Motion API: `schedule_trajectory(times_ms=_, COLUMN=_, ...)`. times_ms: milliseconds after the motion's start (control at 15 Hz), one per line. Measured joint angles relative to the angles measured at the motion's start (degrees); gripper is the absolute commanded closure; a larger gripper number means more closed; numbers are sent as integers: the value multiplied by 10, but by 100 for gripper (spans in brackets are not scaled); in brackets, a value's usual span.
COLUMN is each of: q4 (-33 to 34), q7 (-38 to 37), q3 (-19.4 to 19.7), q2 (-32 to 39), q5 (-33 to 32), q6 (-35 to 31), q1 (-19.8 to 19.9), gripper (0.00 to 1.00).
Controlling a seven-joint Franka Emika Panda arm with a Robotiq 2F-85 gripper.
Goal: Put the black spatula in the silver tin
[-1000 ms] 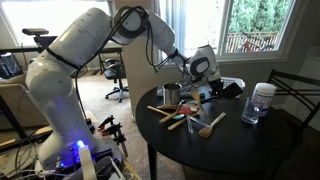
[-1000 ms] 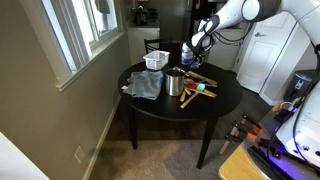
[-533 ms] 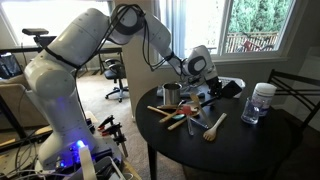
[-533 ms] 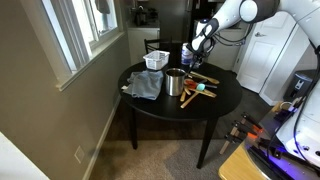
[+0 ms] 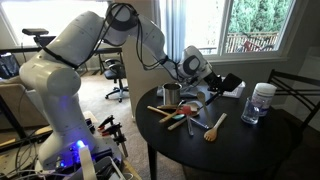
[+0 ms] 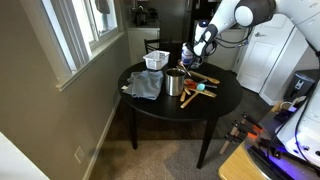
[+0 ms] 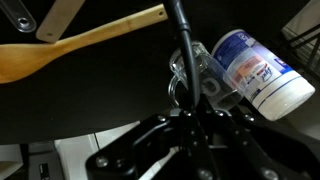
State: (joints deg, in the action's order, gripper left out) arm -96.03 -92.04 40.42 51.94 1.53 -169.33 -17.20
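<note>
Black and slim, the handle of the flat-headed black spatula (image 7: 178, 35) runs up the middle of the wrist view, from between the fingers of the Robotiq gripper (image 7: 190, 92) to the top edge. The fingers are closed in on the handle and pinch it. In an exterior view the gripper (image 5: 200, 72) hangs over the far side of the round black table (image 5: 260, 135), and the spatula's dark head (image 5: 227, 84) sticks out to its right. The head clears the tabletop.

The small shiny silver tin (image 5: 171, 95) stands upright on the left part of the table, left of the gripper and apart from the spatula. In the exterior view from the window side, the tin (image 6: 175, 83) stands near the middle of the table, with the gripper (image 6: 203, 42) above the table's far side.

A light wooden spoon (image 5: 212, 127) lies on the near part of the table, and more utensils are crossed just right of the tin. In the wrist view a wooden spoon (image 7: 70, 45) lies crosswise behind the handle.

A clear drinking glass and a white lidded canister stand upright on the right side of the table. A white slatted basket (image 6: 155, 60) sits at the far left, and a crumpled grey cloth (image 6: 144, 85) lies just left of the tin.
</note>
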Motion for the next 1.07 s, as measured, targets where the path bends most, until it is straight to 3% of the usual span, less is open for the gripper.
schedule_trajectory(times_ms=400, q4=-30, q7=-77, q3=134, q2=74, q5=33, q6=-69, q1=-111, gripper=92)
schedule_trajectory(times_ms=600, q4=-32, q7=-86, q3=175, q2=117, q5=72, q6=-70, q1=-148, gripper=92)
schedule_trajectory(times_ms=867, q4=-32, q7=-87, q3=195, q2=154, q5=103, q6=-70, q1=-169, gripper=92)
schedule_trajectory(times_ms=1067, q4=-33, q7=-48, q3=164, q2=140, q5=93, q6=-40, q1=-161, gripper=92)
